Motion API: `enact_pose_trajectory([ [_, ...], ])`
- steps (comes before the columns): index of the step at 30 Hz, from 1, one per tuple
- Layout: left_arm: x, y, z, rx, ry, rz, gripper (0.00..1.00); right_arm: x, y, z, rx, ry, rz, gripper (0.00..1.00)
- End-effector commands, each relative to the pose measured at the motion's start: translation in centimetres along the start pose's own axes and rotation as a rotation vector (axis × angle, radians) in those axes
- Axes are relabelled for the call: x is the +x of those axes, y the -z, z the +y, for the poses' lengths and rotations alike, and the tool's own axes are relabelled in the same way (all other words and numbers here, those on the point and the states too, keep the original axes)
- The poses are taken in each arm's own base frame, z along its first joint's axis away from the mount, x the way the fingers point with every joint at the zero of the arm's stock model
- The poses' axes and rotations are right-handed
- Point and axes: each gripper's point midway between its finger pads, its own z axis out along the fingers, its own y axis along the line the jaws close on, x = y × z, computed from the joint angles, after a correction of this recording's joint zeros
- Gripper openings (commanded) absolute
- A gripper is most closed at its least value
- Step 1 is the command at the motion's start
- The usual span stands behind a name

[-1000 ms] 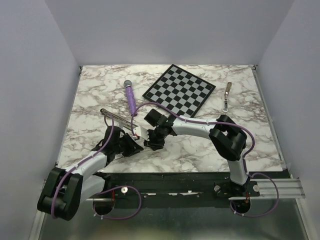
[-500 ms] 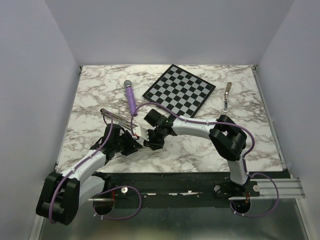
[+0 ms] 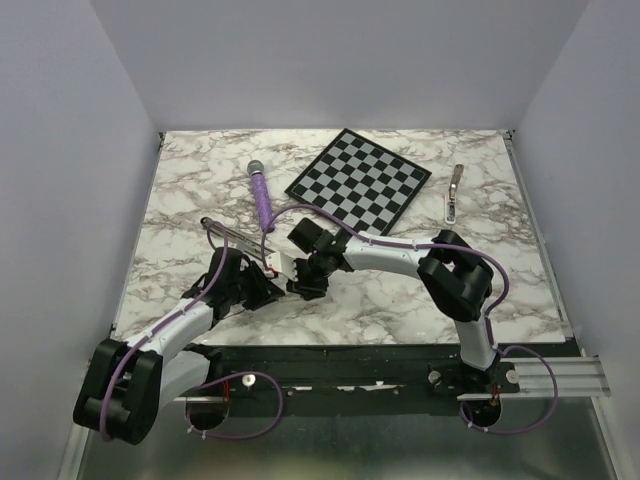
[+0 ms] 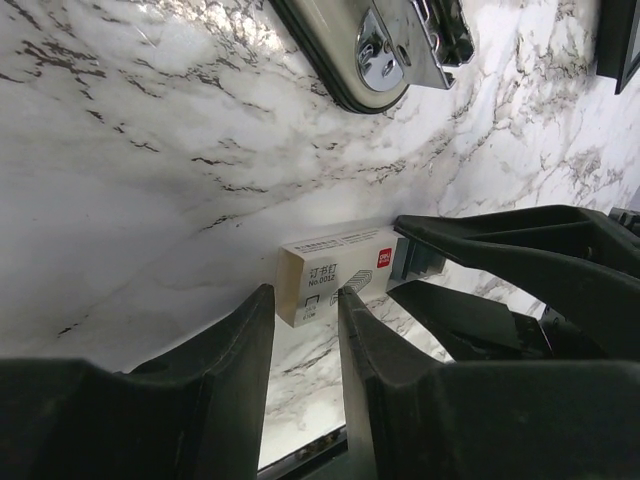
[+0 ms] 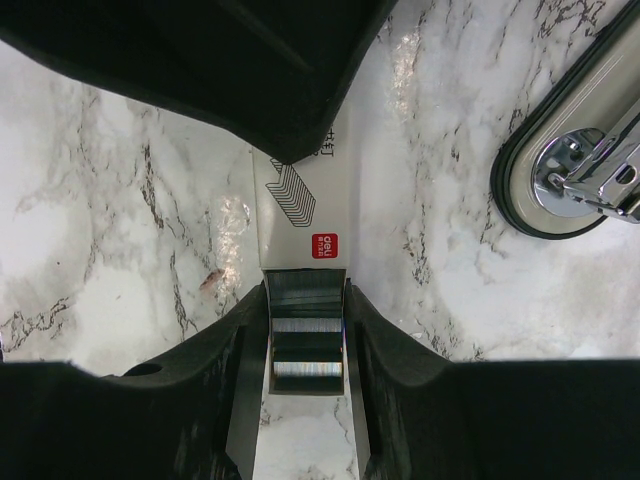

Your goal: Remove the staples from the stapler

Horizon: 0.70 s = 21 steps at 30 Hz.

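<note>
— While the long, slim dark-silver stapler lies on the table's left half, apparently hinged open, is it emptied?
— Can't tell; unloading looks unfinished. The right gripper clamps the staples sticking out of the small cream cardboard staple box; the left gripper is narrowly parted at that box's end, grip unclear

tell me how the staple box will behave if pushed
The staple box looks like thin card, so probably light and crushable. Flat-sided on the table, it should slide, not roll. Its staples sit partly out in the right gripper, so may slip free.
</note>
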Motion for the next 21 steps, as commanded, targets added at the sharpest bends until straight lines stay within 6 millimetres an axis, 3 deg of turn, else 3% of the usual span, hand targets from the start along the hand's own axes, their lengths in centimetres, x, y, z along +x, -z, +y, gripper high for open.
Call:
enact_pose_trajectory([
  [1,0.44,-0.38,-0.15,0.033,0.006,0.009,0.38,0.59,-1.47,0.11,-0.008,-0.020,0.029,0.43],
  [21,0.31,-0.57,-0.45,0.052,0.001,0.004,0.36,-0.15,-2.10,1.08,-0.037,0.030,0.026,0.42],
])
